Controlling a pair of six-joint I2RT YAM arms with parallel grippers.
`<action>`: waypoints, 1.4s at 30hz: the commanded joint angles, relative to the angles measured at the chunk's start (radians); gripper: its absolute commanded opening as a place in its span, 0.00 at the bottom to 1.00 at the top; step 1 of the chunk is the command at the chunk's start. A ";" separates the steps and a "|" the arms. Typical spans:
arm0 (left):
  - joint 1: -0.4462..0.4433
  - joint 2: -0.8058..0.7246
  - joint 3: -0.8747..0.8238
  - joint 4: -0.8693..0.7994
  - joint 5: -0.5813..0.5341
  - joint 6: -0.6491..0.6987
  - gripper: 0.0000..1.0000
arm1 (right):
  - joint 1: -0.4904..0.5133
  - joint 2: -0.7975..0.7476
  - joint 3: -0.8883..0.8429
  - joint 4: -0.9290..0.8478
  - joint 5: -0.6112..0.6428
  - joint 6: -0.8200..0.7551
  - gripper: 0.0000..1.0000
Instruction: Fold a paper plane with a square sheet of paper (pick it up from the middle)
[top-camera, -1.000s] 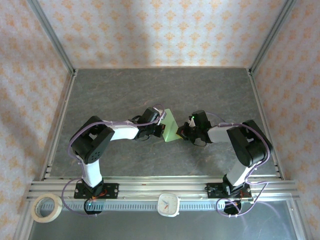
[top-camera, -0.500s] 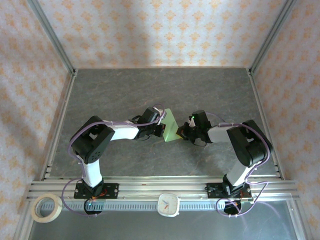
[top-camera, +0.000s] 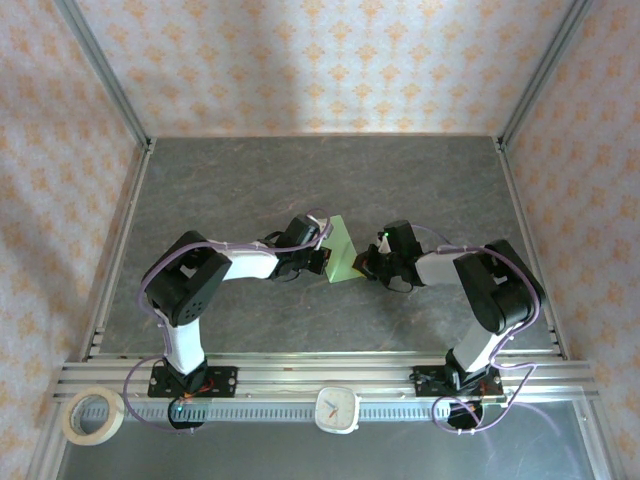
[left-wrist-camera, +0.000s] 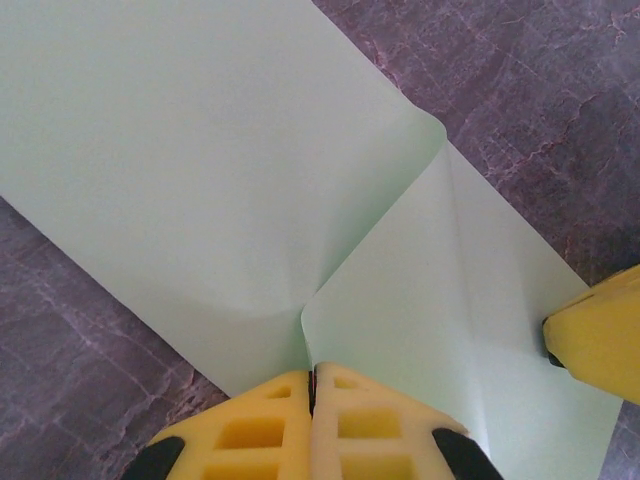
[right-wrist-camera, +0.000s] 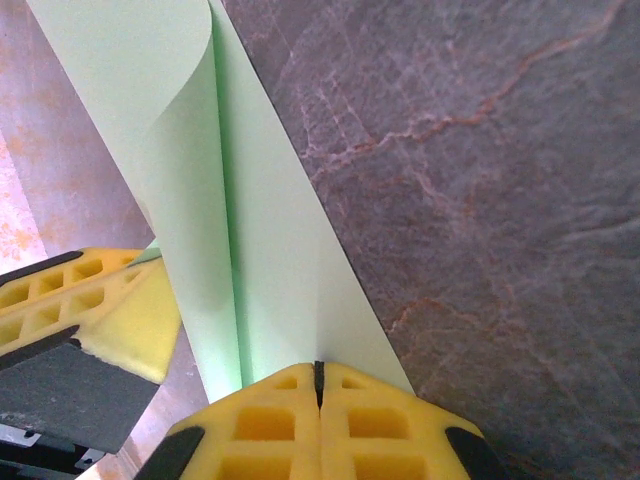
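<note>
**Both claws pinching, folding part done**

Our left gripper is clamped shut on the thin pale green square sheet of paper at its 9 o'clock edge. Our right gripper pinches the 3 o'clock edge. The sheet stands loosely folded at the middle of the grey marbled table. We judge sharp creases and wing folds remain.

Dark grey marbled table; on its near ledge — tape roll, white square clock

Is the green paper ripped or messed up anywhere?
No rips show. The paper is just bent over in a soft curl, pinched at its edges by the left gripper and the right gripper. Nothing else stands out.
</note>
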 joint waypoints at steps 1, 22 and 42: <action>0.007 0.032 -0.026 0.011 0.010 0.023 0.00 | 0.001 -0.003 0.025 -0.056 0.014 0.008 0.01; 0.007 -0.035 0.032 0.000 0.089 -0.013 0.00 | 0.001 0.019 0.004 -0.102 0.048 -0.016 0.01; 0.007 0.033 0.046 -0.036 0.020 0.029 0.00 | 0.002 0.042 -0.012 -0.091 0.050 -0.018 0.00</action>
